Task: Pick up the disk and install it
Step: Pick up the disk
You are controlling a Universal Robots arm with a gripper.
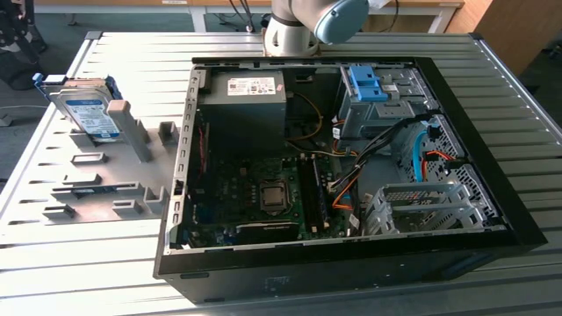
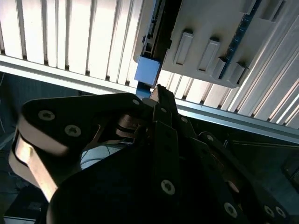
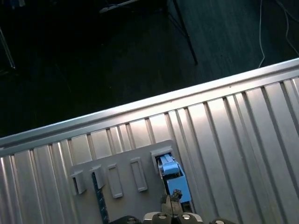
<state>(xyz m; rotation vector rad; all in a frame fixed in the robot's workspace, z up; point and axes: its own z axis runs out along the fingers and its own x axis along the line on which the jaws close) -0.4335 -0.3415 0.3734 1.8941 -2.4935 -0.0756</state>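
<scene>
The disk (image 1: 85,110) stands on edge in a grey slotted holder (image 1: 105,187) at the exterior view's left, its white-and-blue label showing and blue bracket around it. In both wrist views I look down on it edge-on: the disk's blue bracket (image 3: 173,179) (image 2: 148,70) pokes out of the holder (image 3: 121,163) (image 2: 210,42). My gripper (image 2: 159,89) (image 3: 171,201) hangs above that blue end, apart from it, fingers shut together with nothing between them. The arm's joint (image 1: 303,23) shows at the back of the table.
An open black computer case (image 1: 491,164) lies on the slatted metal table (image 1: 70,263), with a motherboard, cables, a grey power supply (image 1: 250,99), a blue latch (image 1: 364,82) and a metal drive cage (image 1: 422,207). Dark floor lies beyond the table edge (image 3: 117,116).
</scene>
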